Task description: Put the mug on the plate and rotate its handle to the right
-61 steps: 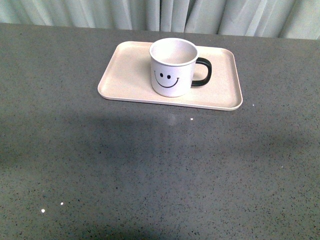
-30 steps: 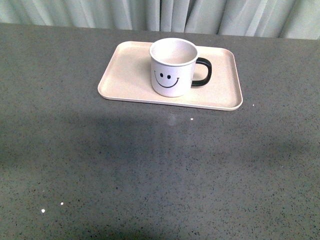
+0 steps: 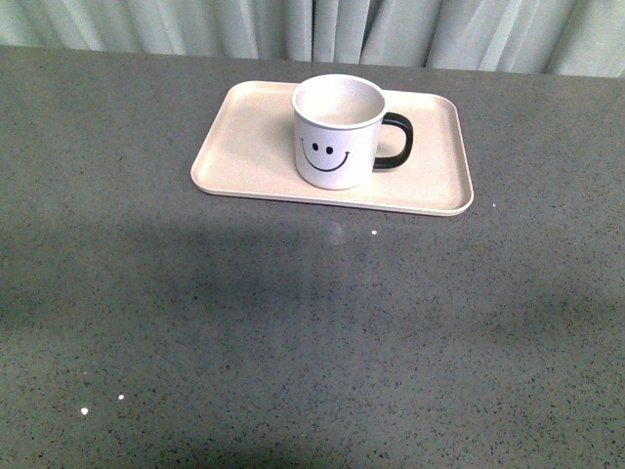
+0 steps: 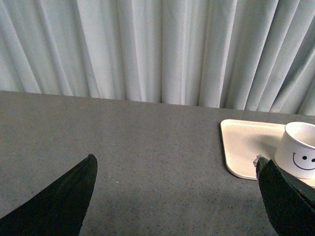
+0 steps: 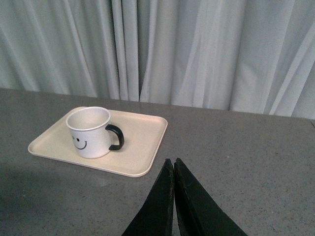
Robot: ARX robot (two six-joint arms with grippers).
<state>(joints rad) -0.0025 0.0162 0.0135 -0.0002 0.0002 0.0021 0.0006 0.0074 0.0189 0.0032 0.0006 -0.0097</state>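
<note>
Mug [image 3: 337, 132] upright on plate [image 3: 244, 147], black handle [image 3: 395, 143] pointing right.

A dark grey speckled tabletop [image 3: 293, 332] is seen filling most of the front view. Pale, pleated curtains [image 3: 322, 27] are hung along its far edge at twelve o'clock. Small bright specks [image 3: 102, 405] are noted at seven o'clock.
</note>
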